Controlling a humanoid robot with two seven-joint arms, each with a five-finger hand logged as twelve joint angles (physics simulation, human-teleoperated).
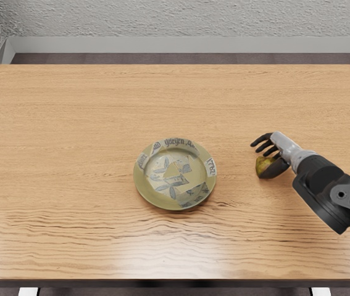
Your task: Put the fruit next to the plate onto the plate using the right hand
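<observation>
The right hand [272, 153] is being held spread over the fruit [263, 167], middle right; light and smooth, probably best cupped.

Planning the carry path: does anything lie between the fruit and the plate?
No. The head view shows only bare wooden table between the fruit and the plate.

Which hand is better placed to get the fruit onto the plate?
Right. The right hand is at the fruit, which lies to the right of the plate, apart from it. The left arm is not in view.
</observation>
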